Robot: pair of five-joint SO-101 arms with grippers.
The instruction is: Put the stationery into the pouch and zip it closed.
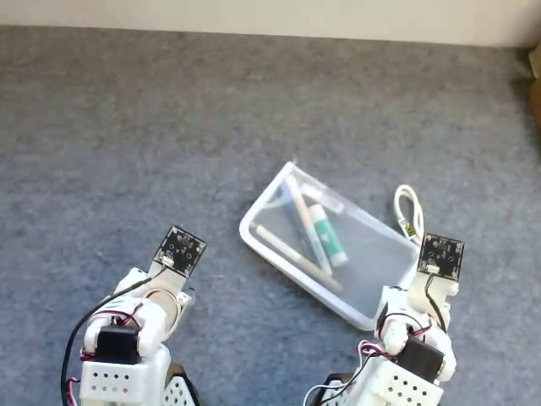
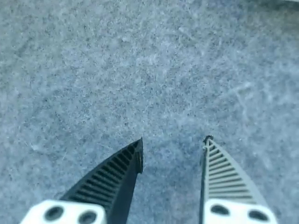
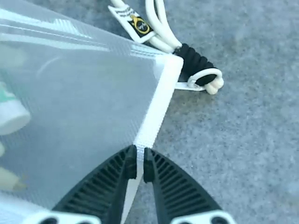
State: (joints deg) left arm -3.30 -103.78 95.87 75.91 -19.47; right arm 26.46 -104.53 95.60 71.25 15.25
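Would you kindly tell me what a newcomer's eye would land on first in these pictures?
The clear pouch lies slantwise in the middle of the grey mat, with the stationery visible inside it. The right pincer is shut on the pouch's white edge band, near the corner where a white cord loops out. The left pincer hangs open above bare mat, apart from the pouch.
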